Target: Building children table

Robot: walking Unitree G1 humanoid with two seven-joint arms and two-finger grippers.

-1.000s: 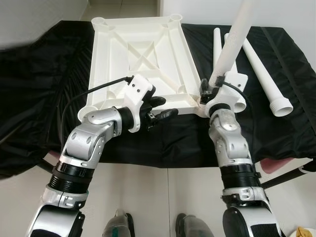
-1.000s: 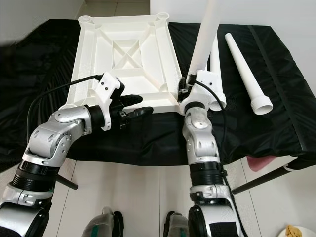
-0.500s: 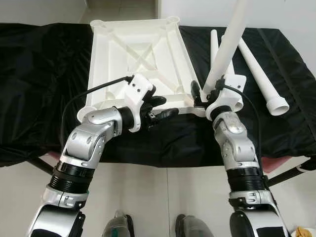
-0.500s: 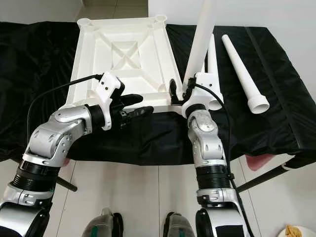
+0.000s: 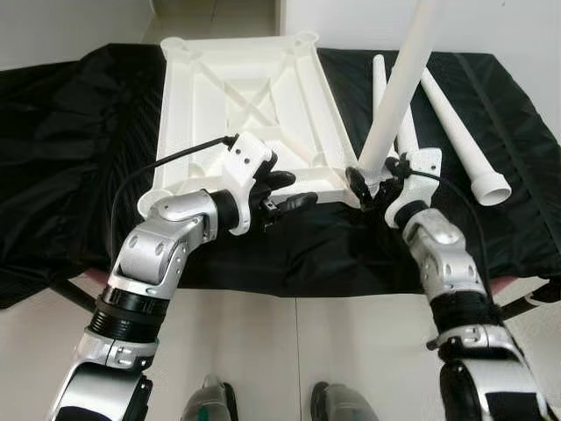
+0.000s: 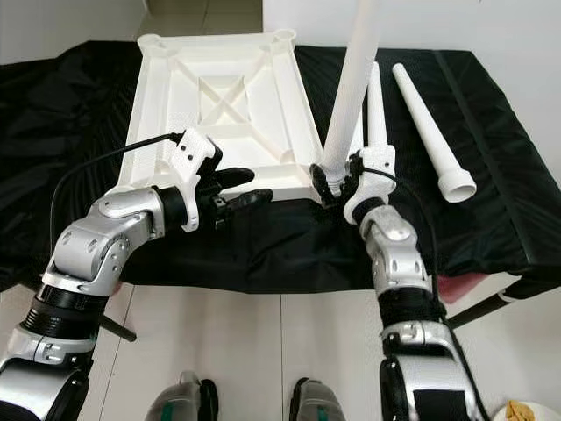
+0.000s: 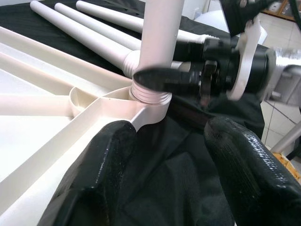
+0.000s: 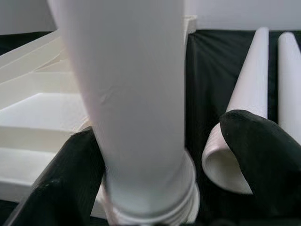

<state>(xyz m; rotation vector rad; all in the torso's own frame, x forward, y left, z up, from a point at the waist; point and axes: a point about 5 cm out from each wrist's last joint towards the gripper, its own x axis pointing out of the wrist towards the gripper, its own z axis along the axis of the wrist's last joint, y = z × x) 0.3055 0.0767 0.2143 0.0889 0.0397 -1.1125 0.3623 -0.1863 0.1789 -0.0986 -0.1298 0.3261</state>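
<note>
The right gripper point(image 6: 336, 182) reaches in from the near right, fingers spread either side of an upright white table leg point(image 6: 352, 83) seated in the near-right corner socket of the upside-down white tabletop point(image 6: 219, 96). The left gripper point(image 6: 235, 189) hovers open at the tabletop's near edge.

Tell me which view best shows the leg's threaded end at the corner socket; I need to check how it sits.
The left wrist view: the upright leg shows its threaded end at the tabletop corner socket, with the right gripper beside it. The right wrist view shows the threads only partly. The eye views show that joint small, behind the gripper.
</note>
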